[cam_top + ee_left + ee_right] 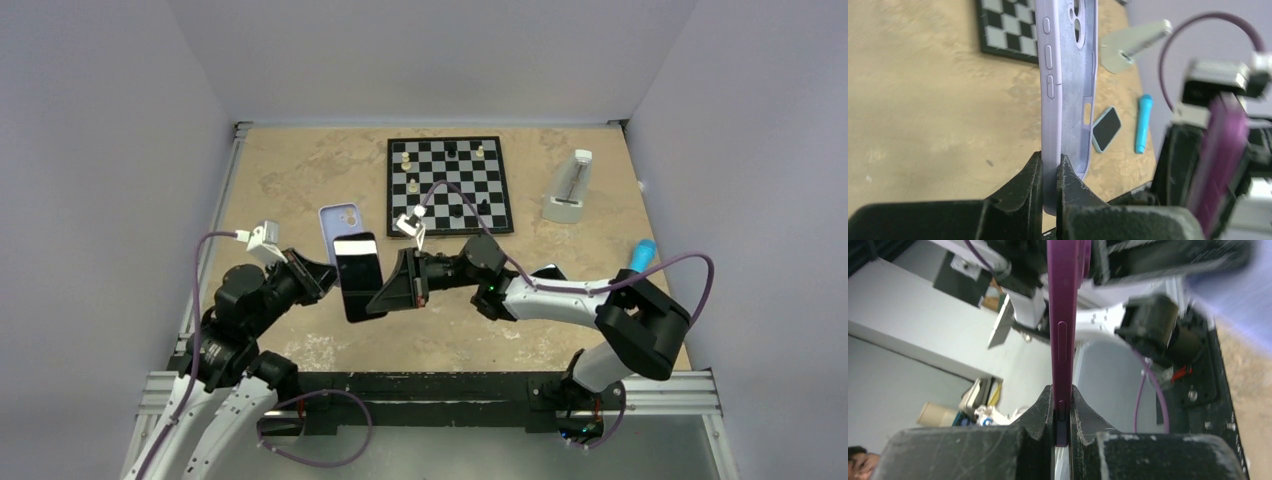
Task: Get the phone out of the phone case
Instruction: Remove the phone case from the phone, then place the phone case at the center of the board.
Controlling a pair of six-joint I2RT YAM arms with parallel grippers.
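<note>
My left gripper (pixel 1050 184) is closed tight on one long side wall of the lilac case (pixel 1068 75), near its bottom corner. The wall is pinched between my two black fingers (pixel 1020 187), and the rest of the case sticks out away from them over the table (pixel 290 180). From my left wrist I look into the case's hollow: the camera cut-out and the side buttons show, and nothing sits inside it.

My right gripper (pixel 1062 412) is also closed, clamped on the thin edge of the purple phone (pixel 1064 315). The phone stands edge-on between my fingers, its side button facing the wrist camera.

From above, the two grippers face each other over the near middle of the table, left from the left and right from the right. The phone lies between them with its dark screen up. The case shows just behind it, toward the far side, and their edges overlap in that view. In the left wrist view the phone sits apart from the case, off to its right.

Behind them a chessboard (pixel 450 185) with a few pieces lies flat. A pale metronome (pixel 568 190) stands to its right, and a blue microphone (pixel 641 255) lies near the right edge.
</note>
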